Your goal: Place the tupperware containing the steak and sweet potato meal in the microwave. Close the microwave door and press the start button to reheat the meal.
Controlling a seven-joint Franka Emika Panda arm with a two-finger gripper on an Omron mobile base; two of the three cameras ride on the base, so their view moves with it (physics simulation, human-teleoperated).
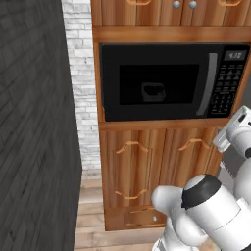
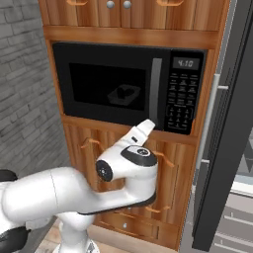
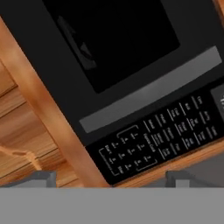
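Wooden cabinets (image 1: 142, 166) stand beside a pale brick wall (image 1: 81, 73) on plank floor (image 1: 90, 235).

You get even, soft rendered light with no glare; the microwave (image 1: 169, 81) window stays so dark that the tupperware (image 1: 153, 91) inside reads faintly, and the hand view looks soft and tilted, keypad labels blurred

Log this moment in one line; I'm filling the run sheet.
tupperware: inside microwave | microwave door: closed | claw: open, facing keypad | start: not pressed
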